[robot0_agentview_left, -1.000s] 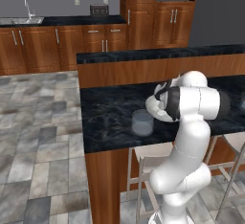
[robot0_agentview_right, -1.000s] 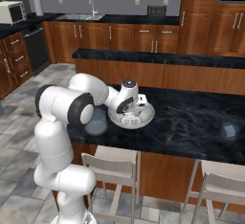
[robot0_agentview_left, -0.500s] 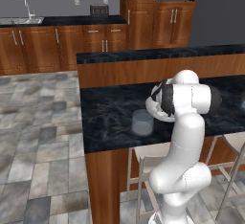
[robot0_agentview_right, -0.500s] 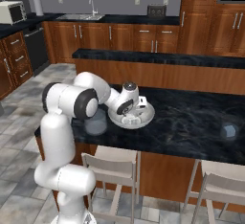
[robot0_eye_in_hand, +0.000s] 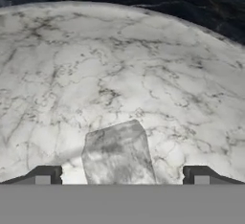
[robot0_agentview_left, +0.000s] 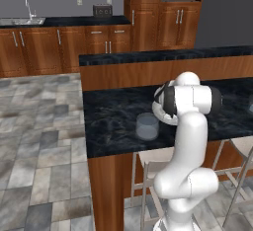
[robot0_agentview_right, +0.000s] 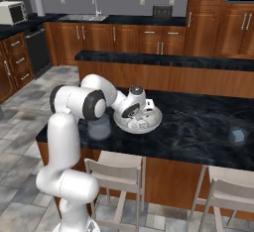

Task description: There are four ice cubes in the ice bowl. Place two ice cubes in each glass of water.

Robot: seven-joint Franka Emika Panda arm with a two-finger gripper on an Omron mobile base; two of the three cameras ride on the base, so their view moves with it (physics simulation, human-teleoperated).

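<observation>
In the left base view the arm's own body covers most of the ice bowl (robot0_agentview_left: 159,115). In the right base view the hand hides the gripper (robot0_agentview_right: 140,123), which is lowered into the bowl's middle. The hand view shows one ice cube (robot0_eye_in_hand: 118,153) lying on the bowl floor between the spread, empty fingertips (robot0_eye_in_hand: 45,174), at six o'clock. One glass of water (robot0_agentview_right: 99,126) stands just beside the bowl at nine o'clock; another glass (robot0_agentview_right: 238,136) sits well apart at three o'clock on the dark counter (robot0_agentview_right: 198,127).

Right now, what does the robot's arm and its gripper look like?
The arm is glossy white with rounded, tube-like links and dark bands at the joints. A white hand with a dark round face carries the gripper. In the hand view its fingertips are small, dark and squared off. No cables or markings are visible.
</observation>
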